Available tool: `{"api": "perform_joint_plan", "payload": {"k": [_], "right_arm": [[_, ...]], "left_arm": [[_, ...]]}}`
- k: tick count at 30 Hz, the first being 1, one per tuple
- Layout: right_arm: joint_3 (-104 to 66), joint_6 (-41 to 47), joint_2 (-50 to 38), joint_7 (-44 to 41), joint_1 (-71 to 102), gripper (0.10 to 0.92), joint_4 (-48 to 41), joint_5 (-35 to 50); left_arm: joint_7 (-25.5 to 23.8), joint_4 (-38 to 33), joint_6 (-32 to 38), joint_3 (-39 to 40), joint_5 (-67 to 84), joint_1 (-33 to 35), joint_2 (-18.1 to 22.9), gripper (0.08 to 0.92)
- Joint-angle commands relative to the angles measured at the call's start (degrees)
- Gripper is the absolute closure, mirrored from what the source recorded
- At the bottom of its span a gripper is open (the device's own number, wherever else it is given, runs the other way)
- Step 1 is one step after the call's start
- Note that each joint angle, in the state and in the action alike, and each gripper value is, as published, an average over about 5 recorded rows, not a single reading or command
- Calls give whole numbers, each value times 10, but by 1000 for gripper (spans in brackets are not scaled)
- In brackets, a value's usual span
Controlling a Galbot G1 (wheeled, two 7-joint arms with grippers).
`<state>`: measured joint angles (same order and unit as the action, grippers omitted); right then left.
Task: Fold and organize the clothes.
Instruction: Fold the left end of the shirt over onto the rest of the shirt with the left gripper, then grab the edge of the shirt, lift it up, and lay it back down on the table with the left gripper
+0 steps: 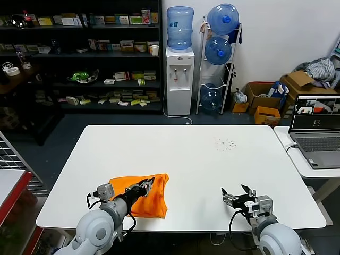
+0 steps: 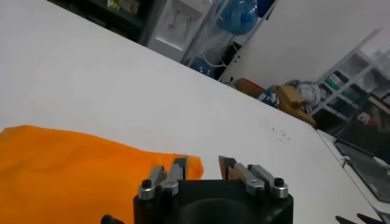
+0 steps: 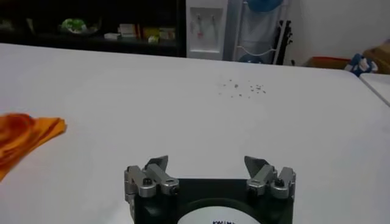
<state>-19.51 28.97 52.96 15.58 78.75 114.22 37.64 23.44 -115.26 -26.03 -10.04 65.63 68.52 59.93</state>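
Note:
The bright orange T-shirt (image 1: 154,199) lies folded into a small bundle on the white table (image 1: 180,159), near the front left edge. My left gripper (image 1: 149,182) is open and empty, low over the shirt's top, its fingertips near the far right corner. In the left wrist view the shirt (image 2: 61,173) spreads beside and under the gripper (image 2: 203,164), and its corner ends at one fingertip (image 2: 178,164). My right gripper (image 1: 237,191) is open and empty over bare table at the front right, apart from the shirt. In the right wrist view that gripper (image 3: 207,163) faces bare table, with the shirt's edge (image 3: 24,137) far to the side.
Small dark specks (image 1: 226,143) dot the table's far right part. A laptop (image 1: 316,127) sits on a side table at the right. A water dispenser (image 1: 179,79), shelves, bottle rack and cardboard boxes with a grey-striped cloth heap (image 1: 321,69) stand behind.

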Motion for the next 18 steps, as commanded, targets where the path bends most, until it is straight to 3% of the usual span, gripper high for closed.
{"api": "perform_joint_plan", "payload": {"k": [1,4,11,18], "right_arm": [[1,-1,0,-1,-2,203,-2,0],[2,-2,1,-3,-2,203,-2,0],[5,-5,1,-7,-5,203,-3,0],[3,-6,-1,-8,-2,203,0,2]], "left_arm": [[0,-22,-4,-31,4,28,-38,469],[-19,-20,-4,-74,-28,54,-81,382],[-180,70,18,-186,-96,118,-210,203],[-256,144,11,-155,-50,99,-263,177]]}}
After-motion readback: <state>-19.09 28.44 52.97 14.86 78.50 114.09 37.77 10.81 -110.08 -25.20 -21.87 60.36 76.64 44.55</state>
